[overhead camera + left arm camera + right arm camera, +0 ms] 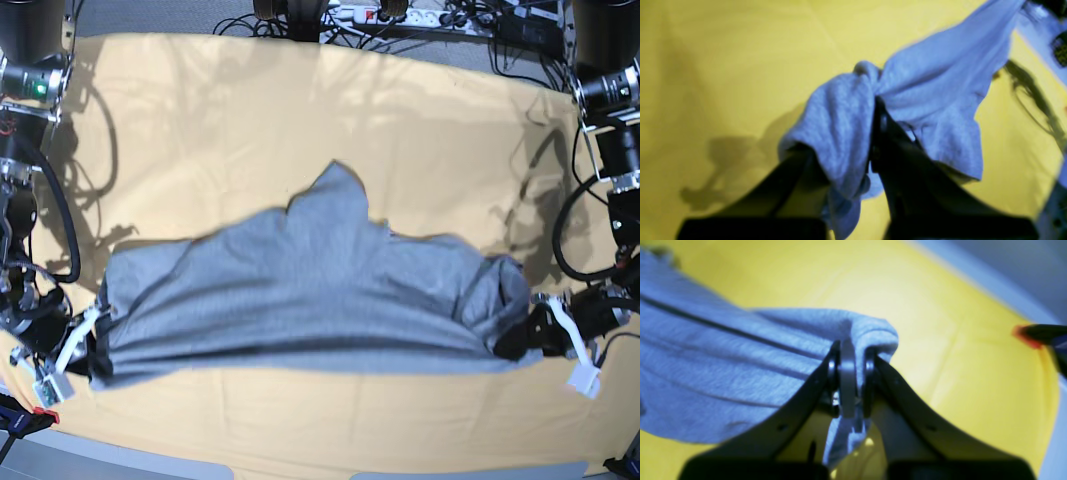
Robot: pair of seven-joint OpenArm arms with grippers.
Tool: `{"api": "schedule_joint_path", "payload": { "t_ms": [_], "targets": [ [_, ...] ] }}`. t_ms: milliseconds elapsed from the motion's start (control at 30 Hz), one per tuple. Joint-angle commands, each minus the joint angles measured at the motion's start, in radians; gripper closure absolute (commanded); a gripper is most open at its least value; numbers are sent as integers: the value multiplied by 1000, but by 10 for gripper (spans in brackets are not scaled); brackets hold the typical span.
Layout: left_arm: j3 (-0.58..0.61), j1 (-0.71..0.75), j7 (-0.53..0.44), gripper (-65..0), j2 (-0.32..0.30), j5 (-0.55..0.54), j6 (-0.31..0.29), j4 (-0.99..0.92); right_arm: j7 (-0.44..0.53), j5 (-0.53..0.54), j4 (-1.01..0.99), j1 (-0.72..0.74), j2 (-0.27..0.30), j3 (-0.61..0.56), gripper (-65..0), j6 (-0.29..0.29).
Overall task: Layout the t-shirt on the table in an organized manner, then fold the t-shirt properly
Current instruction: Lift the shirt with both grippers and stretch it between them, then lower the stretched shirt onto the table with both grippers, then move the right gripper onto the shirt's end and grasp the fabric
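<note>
The heather-grey t-shirt point(310, 290) hangs stretched between my two grippers, well above the pale yellow table point(300, 110). One bunched end of the t-shirt point(840, 126) is pinched in my left gripper point(873, 133), which is shut on it at the base view's right point(520, 335). At that view's left point(95, 345), my right gripper point(850, 373) is shut on a folded edge of the t-shirt point(740, 373). No lettering shows. The shirt's far part rests on the table in a peak.
Cables and a power strip point(400, 15) lie beyond the table's far edge. A red-tipped clamp point(25, 420) sits at the near left corner, and its red tip point(1027, 336) also shows in the right wrist view. The table's near edge runs just below both grippers.
</note>
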Motion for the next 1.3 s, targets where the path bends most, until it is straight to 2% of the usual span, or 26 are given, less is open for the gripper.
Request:
{"api": "schedule_joint_path", "payload": {
  "t_ms": [0, 233, 267, 300, 367, 400, 433, 467, 500, 600, 667, 800, 867, 967, 1167, 1267],
  "targets": [
    [-11, -43, -34, 0, -19, -11, -6, 15, 33, 6, 13, 41, 11, 8, 0, -5],
    [-11, -53, -48, 0, -17, 36, -6, 15, 55, -4, -70, 69, -23, 8, 0, 17],
    [-11, -53, -47, 0, -17, 35, -1, 15, 60, -3, -93, 72, -26, 8, -67, 16],
    [-11, -54, -45, -21, -18, 36, 16, 15, 64, -1, -110, 74, -29, 8, -168, 14],
    [-11, -53, -45, -193, -25, 36, 43, 15, 61, 1, -124, 73, -28, 8, -377, 16],
    [-11, -53, -43, -286, -30, 35, 55, 15, 51, 3, -123, 72, -26, 8, -453, 16],
    [-11, -53, -41, -376, -34, 35, 70, 15, 31, 14, -123, 74, -23, 8, -498, 20],
    [-11, -53, -38, -448, -39, 35, 83, 15, 8, 40, -122, 74, -16, 9, -513, 32],
    [-11, -53, -32, -500, -43, 36, 88, 15, -20, 83, -122, 74, -6, 9, -512, 46],
    [-11, -53, 5, -496, -55, 35, 87, 15, -152, 241, -122, 74, 18, 11, -512, 71],
    [-11, -48, 15, -496, -66, 36, 87, 15, -265, 387, -122, 73, 25, 11, -510, 81],
    [-11, -33, 16, -496, -80, 35, 88, 15, -475, 726, -122, 46, 21, 11, -510, 81],
    [-11, -28, 33, -496, -79, 34, 87, 15, -541, 829, -122, 18, 8, 11, -510, 81],
    [-11, -28, 66, -496, -78, 15, 87, 15, -552, 863, -122, -29, -30, 11, -510, 81],
    [-11, -28, 83, -496, -78, -3, 87, 15, -552, 856, -122, -110, -136, 10, -510, 81],
    [-11, -28, 84, -496, -78, -5, 87, 15, -552, 762, -122, -129, -187, 10, -510, 81]
  ]
}}
